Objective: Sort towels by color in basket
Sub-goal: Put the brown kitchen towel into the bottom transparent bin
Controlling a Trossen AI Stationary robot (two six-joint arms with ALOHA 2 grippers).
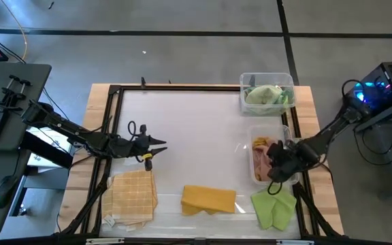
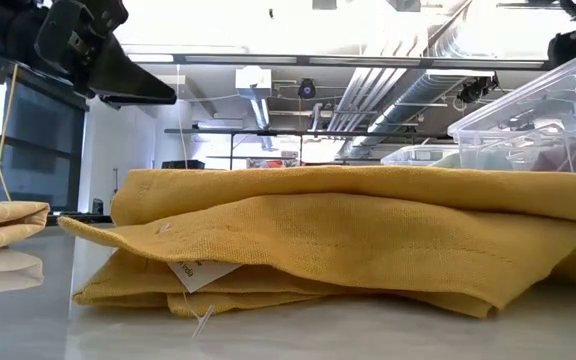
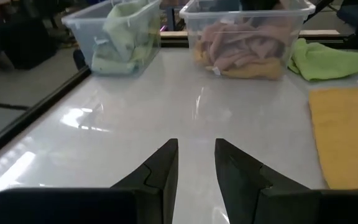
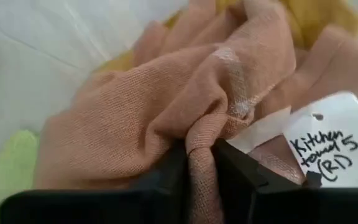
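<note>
My right gripper [image 1: 275, 161] reaches into the nearer clear bin [image 1: 256, 178] and is opening around a salmon pink towel [image 4: 166, 99]. That towel lies bunched over a mustard cloth [image 1: 259, 142]. Pale green towels [image 1: 267, 95] fill the farther bin [image 1: 242, 80]. On the table near its front edge lie a tan check towel [image 1: 133, 194], a folded mustard yellow towel [image 1: 209, 199] and a lime green towel [image 1: 274, 207]. My left gripper [image 3: 196, 149] is open and hovers over bare table, left of centre, just beyond the check towel. My right gripper has a raised fold of the salmon pink towel [image 4: 199, 140] between its two fingers [image 4: 235, 165], coming from above and pointing down into the bin. The rest of the towel spreads bunched in the bin beyond the fingers. A white paper tag [image 4: 328, 146] lies beside the fold.
A dark frame [image 1: 114, 109] runs around the white work surface. The two clear bins stand along the right side. The mustard towel [image 2: 348, 240] fills the low view, with the check towel [image 2: 3, 225] to its left. The table's middle and far-left area is bare.
</note>
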